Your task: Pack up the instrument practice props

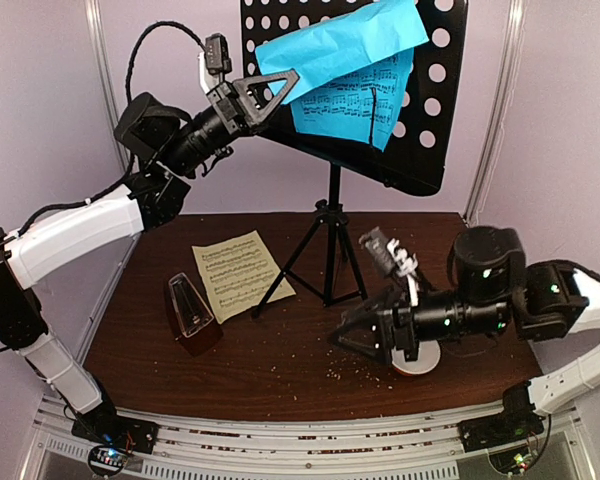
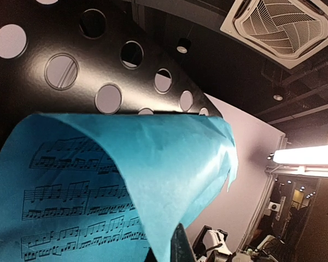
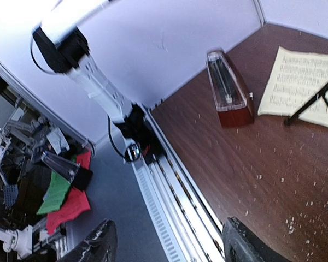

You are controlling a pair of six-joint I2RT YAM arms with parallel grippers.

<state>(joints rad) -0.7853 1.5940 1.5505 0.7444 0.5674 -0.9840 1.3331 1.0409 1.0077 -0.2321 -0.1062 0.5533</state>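
Below, the pale yellow sheet [image 1: 242, 275] lies flat — long axis near-to-far.

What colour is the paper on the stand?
The paper is bright blue; clearest in left wrist view.

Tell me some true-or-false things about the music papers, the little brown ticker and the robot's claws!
1. The pale yellow music sheet lies flat on the dark brown wooden table. True.
2. The small brown pyramid metronome sits up on the black perforated music stand. False: it stands on the table, beside the yellow sheet.
3. The bright blue music sheet is on the stand's desk. True.
4. The right gripper holds the metronome. False: it is open and empty, low over the table.
5. The left gripper is wide open. False: it is shut on the blue sheet's edge.
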